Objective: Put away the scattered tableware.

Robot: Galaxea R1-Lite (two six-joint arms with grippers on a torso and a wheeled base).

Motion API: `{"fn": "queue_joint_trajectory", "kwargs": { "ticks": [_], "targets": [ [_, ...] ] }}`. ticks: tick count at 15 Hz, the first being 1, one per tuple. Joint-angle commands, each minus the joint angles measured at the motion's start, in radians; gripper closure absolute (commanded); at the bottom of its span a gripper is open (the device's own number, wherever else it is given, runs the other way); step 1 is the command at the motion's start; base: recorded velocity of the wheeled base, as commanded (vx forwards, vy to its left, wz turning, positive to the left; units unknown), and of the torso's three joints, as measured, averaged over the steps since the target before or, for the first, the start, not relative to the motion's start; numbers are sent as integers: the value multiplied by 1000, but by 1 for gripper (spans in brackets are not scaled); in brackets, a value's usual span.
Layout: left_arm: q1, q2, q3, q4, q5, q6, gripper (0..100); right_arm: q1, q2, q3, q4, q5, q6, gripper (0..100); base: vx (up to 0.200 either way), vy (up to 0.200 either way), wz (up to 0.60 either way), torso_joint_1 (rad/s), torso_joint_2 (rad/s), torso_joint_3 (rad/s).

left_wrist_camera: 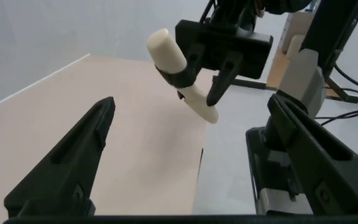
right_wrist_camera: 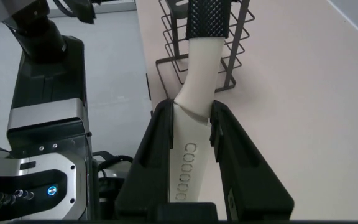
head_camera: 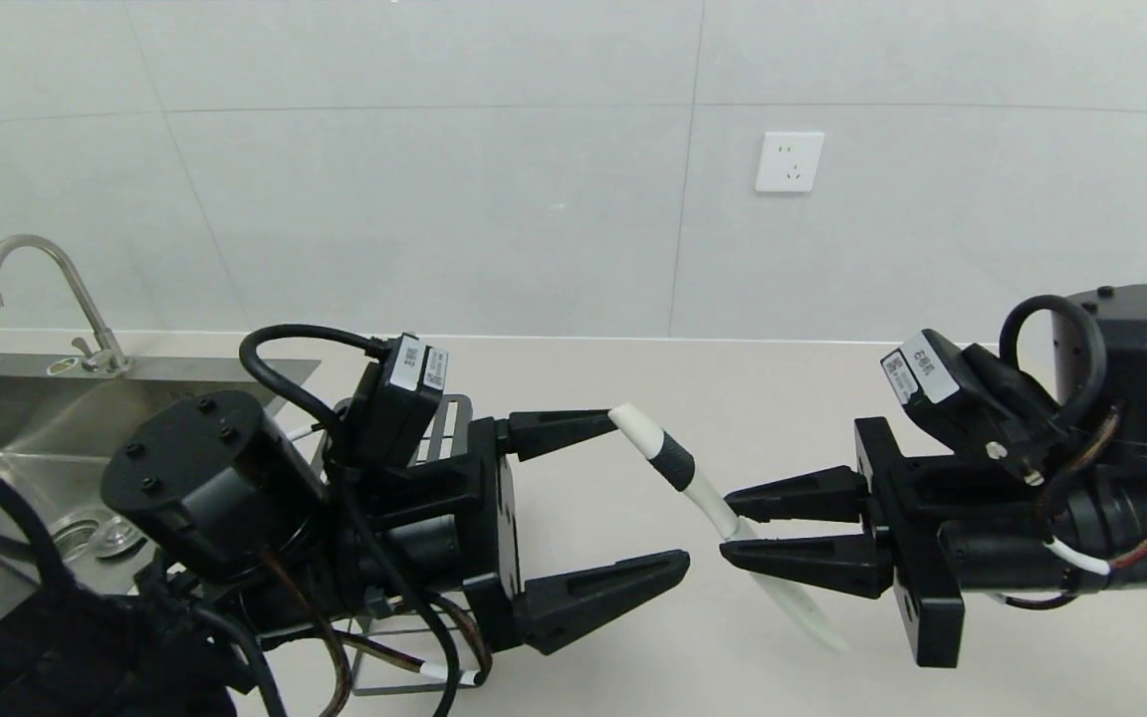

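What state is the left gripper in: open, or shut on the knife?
Open. The left gripper has its fingers wide apart near the handle end of the knife; the right gripper is clamped on its blade.

Head camera overlooks the counter [head_camera: 783,398]; both wrist cameras closely face the knife [left_wrist_camera: 166,53] [right_wrist_camera: 199,87].

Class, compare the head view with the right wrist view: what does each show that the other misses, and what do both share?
Head view extra: tap, sink, wall socket, open left end effector. Right wrist view extra: a row of ovals on the blade. Shared: the knife, the right end effector shut on it, the wire rack.
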Motion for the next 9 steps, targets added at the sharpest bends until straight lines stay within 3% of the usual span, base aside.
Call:
{"fn": "queue_joint_trajectory", "kwargs": {
  "ticks": [1,9],
  "targets": [
    [-15,39,-47,0,6,2,0,2,1,0,-1,1,-1,100,0,0,0,0,0,0],
    [-34,89,-183,0,6,-1,0,15,-2,-9,-4,-3,-4,100,0,0,0,0,0,0]
  ]
}}
